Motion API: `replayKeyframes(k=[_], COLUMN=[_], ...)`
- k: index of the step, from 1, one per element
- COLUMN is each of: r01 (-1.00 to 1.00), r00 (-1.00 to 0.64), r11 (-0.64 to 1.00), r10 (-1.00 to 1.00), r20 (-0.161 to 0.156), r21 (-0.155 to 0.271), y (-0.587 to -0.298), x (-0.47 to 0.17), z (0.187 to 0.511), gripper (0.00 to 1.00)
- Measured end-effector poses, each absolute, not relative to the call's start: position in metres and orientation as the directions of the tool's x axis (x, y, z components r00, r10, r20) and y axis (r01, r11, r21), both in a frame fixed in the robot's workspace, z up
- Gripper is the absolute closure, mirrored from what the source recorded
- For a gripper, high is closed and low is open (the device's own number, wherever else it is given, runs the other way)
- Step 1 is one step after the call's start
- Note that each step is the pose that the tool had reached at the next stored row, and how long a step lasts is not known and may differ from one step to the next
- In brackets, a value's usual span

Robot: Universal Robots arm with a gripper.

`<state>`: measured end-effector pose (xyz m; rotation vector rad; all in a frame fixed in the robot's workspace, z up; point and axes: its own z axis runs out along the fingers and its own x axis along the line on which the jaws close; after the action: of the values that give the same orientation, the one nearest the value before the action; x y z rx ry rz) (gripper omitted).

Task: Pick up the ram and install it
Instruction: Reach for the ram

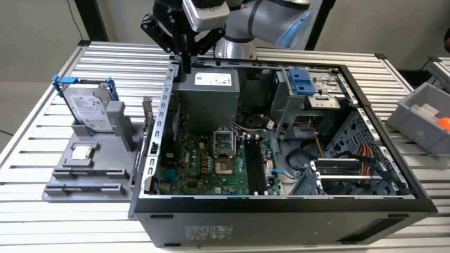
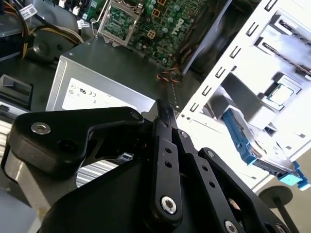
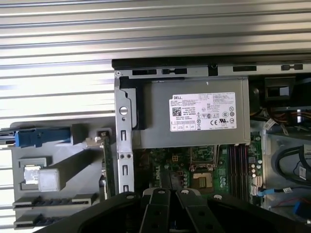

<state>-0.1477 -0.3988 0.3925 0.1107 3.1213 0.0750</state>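
The ram (image 1: 147,117) is the thin dark sticks in the two long slots of the grey holder (image 1: 88,174), just outside the open computer case (image 1: 281,211) on the exterior view's left. In the first wrist view the ram (image 3: 108,165) lies at the lower left. My gripper (image 1: 187,67) hangs above the case's back corner, over the power supply (image 1: 207,92) and apart from the ram. Its black fingers (image 2: 163,109) lie together with nothing between them, and the gripper (image 3: 166,175) points down. Dark memory slots (image 1: 254,166) lie on the motherboard.
A silver hard drive in a blue bracket (image 1: 88,105) and a small square chip (image 1: 83,153) sit on the same grey holder. Cables and a drive cage (image 1: 302,87) crowd the case's far side. A grey bin (image 1: 422,118) stands at the exterior view's right.
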Motion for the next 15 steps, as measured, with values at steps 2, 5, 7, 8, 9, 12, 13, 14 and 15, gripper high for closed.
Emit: replayKeyframes(k=[2, 5, 7, 8, 9, 12, 13, 14, 15], r01=[0.070, 0.070, 0.070, 0.070, 0.070, 0.070, 0.070, 0.070, 0.070], r00=[-0.997, -0.997, -0.997, -0.997, -0.997, -0.997, -0.997, -0.997, -0.997], r11=[0.996, 0.996, 0.996, 0.996, 0.996, 0.996, 0.996, 0.996, 0.996], r10=[0.071, 0.071, 0.071, 0.071, 0.071, 0.071, 0.071, 0.071, 0.071], r20=[-0.016, -0.016, -0.016, -0.016, -0.016, -0.016, -0.016, -0.016, -0.016], r21=[0.048, 0.049, 0.049, 0.049, 0.048, 0.048, 0.048, 0.048, 0.049], y=[-0.399, -0.399, -0.399, -0.399, -0.399, -0.399, -0.399, -0.399, -0.399], x=[-0.150, -0.154, -0.155, -0.156, -0.157, -0.159, -0.159, -0.160, -0.160], z=[0.393, 0.393, 0.393, 0.392, 0.393, 0.393, 0.393, 0.393, 0.393], gripper=[1.00, 1.00, 1.00, 1.00, 1.00, 1.00, 1.00, 1.00, 1.00])
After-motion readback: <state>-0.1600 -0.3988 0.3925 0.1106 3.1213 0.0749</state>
